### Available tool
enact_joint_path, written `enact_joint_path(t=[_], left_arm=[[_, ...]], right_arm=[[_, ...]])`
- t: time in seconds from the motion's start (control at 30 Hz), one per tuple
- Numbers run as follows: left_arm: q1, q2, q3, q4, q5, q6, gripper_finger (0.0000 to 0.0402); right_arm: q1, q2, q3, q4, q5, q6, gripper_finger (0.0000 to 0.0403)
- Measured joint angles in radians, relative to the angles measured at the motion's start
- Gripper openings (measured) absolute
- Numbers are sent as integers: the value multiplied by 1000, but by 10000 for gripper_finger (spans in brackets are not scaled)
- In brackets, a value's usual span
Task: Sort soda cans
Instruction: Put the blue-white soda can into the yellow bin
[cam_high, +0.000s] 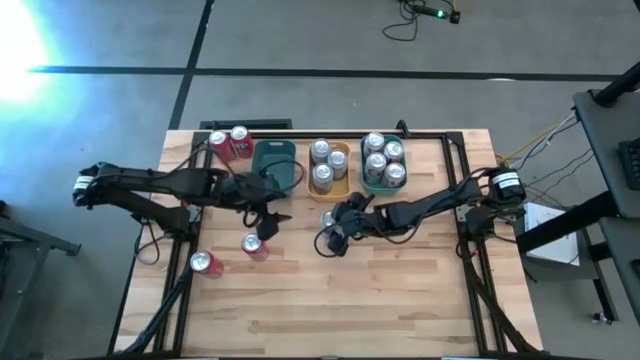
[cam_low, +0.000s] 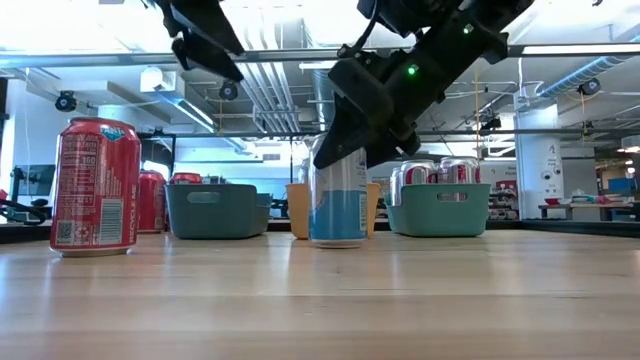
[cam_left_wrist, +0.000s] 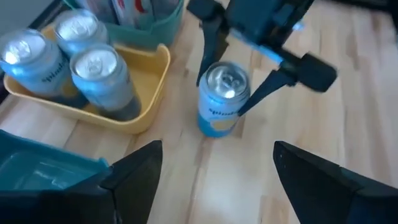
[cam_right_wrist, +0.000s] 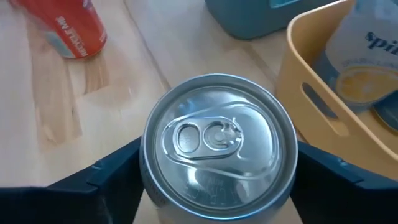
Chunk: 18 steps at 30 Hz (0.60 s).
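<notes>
Right hand (cam_high: 330, 228), in the high view just below the middle of the frame, pinching a blue-and-silver can (cam_high: 327, 218) that stands upright on the desk (cam_high: 400, 290), just below the yellow tray (cam_high: 342, 152). Left hand (cam_high: 268, 218) to the left of it, spread and holding nothing, above a red can (cam_high: 252, 246). Another red can (cam_high: 205, 263) lower left, two red cans (cam_high: 230, 143) at upper left beside an empty teal tray (cam_high: 275, 160). Three silver cans (cam_high: 324, 165) in the yellow tray, four pale cans (cam_high: 383, 160) in the teal tray (cam_high: 368, 180) at right.

Low view: right hand (cam_low: 345, 140) coming from the upper right, closed on the can (cam_low: 338, 205) at centre frame, base on the wood. Large red can (cam_low: 96, 187) at left.

Left wrist view: own fingers (cam_left_wrist: 134, 168) wide apart at the bottom; farther off the right hand (cam_left_wrist: 231, 93) clasping the can (cam_left_wrist: 222, 99) at centre, yellow tray (cam_left_wrist: 149, 93) at left.

Right wrist view: can top (cam_right_wrist: 217, 143) filling the centre, a dark finger (cam_right_wrist: 109, 171) against each side; red can (cam_right_wrist: 65, 25) at upper left, yellow tray (cam_right_wrist: 305, 81) at right.
</notes>
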<state>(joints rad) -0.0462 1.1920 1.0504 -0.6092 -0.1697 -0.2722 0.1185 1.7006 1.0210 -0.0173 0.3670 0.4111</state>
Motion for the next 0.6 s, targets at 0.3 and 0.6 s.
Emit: enact_joint_path(t=[0.3,0.6], left_arm=[[0,-145,0,7,-47,-7,281],[0,-205,0,8,-107,-10,280]], right_arm=[[-2,-145,32,-78,43,14,291],[-46,-305,55,-135,374,-134,291]])
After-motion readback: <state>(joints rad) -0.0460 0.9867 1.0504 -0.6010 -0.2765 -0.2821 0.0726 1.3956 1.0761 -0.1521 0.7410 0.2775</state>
